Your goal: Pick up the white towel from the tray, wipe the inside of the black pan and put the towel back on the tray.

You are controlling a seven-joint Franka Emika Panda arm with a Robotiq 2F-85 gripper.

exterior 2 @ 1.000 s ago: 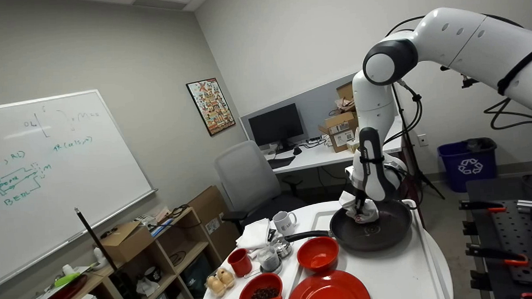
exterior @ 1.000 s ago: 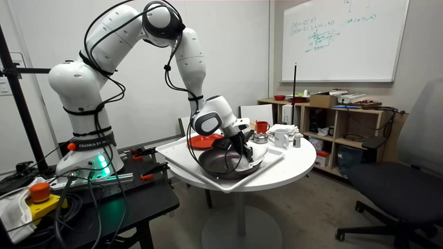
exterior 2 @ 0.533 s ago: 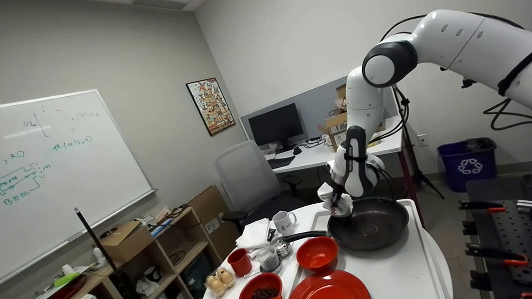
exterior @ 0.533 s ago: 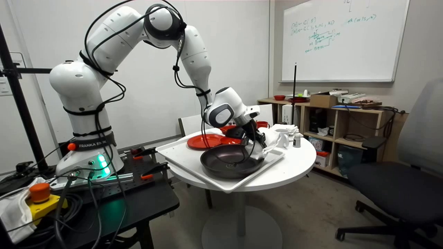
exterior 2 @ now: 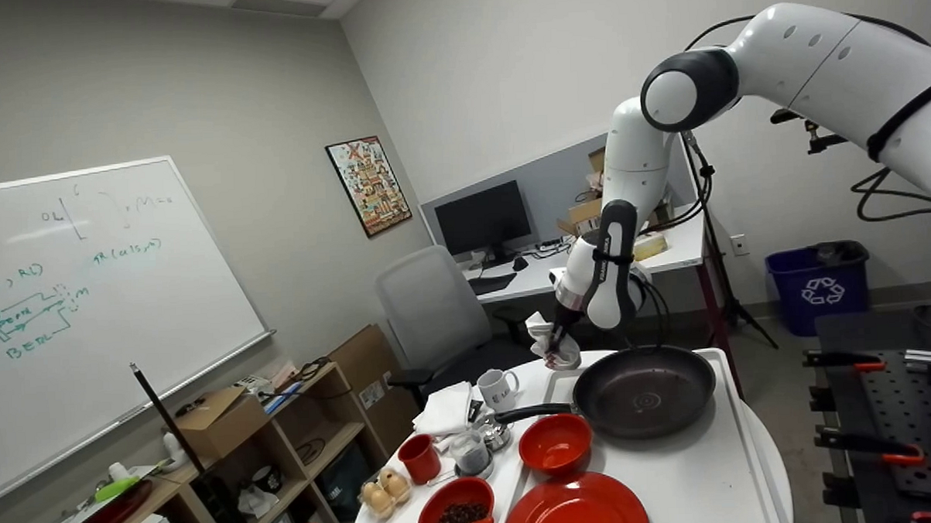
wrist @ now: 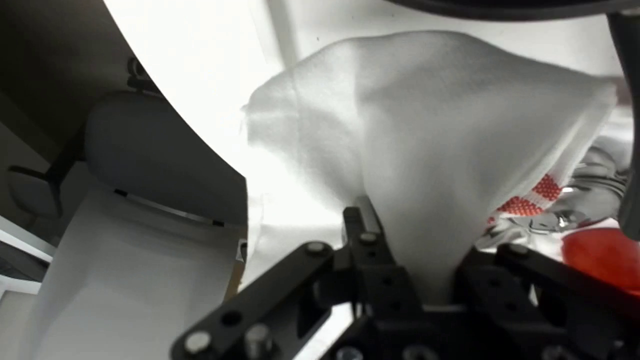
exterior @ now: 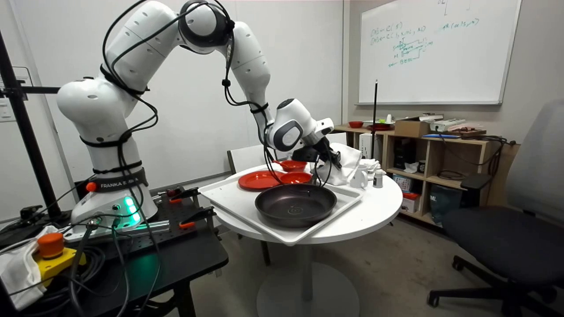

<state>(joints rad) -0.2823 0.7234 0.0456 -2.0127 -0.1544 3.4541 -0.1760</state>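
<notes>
My gripper [exterior: 336,160] is shut on the white towel [exterior: 347,164] and holds it raised near the tray's far end, beside the pan. In the wrist view, the towel [wrist: 425,125] spreads out from between the fingers [wrist: 417,240], showing a red-patterned edge; it hides the right fingertip. The towel also shows bunched in an exterior view [exterior 2: 541,332]. The black pan [exterior: 295,206] stands upright on the white tray [exterior: 233,200], its inside bare. Its handle [exterior 2: 536,412] points toward the mug side. The pan's rim [wrist: 500,10] shows at the top of the wrist view.
A red bowl [exterior 2: 555,444] and a red plate [exterior 2: 575,509] sit near the pan. A white mug [exterior 2: 499,389], folded white cloths [exterior 2: 443,409], a red cup [exterior 2: 420,459], eggs [exterior 2: 386,493] and a bowl of beans [exterior 2: 456,509] stand beside the tray. A chair [exterior 2: 436,313] stands behind the table.
My gripper has lifted the towel out of the pan and moved it over the rim, away from the robot base and upward. The pan's inside is now uncovered.
</notes>
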